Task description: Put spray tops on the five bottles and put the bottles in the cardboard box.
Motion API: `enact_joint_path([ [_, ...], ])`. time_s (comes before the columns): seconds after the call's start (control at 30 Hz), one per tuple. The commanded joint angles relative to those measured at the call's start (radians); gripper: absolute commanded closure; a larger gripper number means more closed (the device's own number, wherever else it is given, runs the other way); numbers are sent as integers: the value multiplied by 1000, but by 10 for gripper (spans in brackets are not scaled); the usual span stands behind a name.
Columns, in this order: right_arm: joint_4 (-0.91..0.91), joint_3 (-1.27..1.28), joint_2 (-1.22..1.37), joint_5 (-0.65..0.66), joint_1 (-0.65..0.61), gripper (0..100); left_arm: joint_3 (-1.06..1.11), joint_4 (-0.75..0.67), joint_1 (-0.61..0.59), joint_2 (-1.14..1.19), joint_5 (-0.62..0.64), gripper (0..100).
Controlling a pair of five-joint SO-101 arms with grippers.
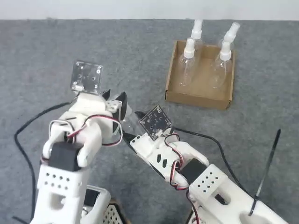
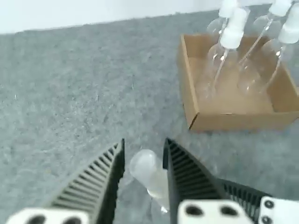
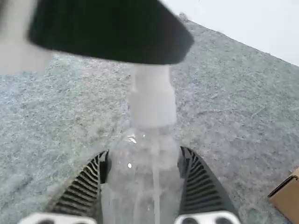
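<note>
Right wrist view: bottle point(image 3: 145, 186) between fingers point(image 3: 202, 191).

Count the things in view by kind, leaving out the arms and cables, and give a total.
Bottles: 5 (4 in the box, 1 held)
Spray tops: 5
Box: 1
Total: 11
</note>
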Motion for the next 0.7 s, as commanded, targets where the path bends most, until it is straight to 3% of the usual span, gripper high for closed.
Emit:
enact_joint_path([
  [0.0, -22, -11, -47, -14, 15, 992, -22, 3, 6, -46, -28, 878],
  [0.3, -19, -11, -47, -14, 15, 992, -145, -68, -97, -28, -28, 878],
  [0.5, -19, -11, -47, -14, 15, 992, -125, -66, -94, 109, -31, 878],
  [0.67, -19, -9, -47, -14, 16, 992, -65, -46, -25, 141, -34, 878],
])
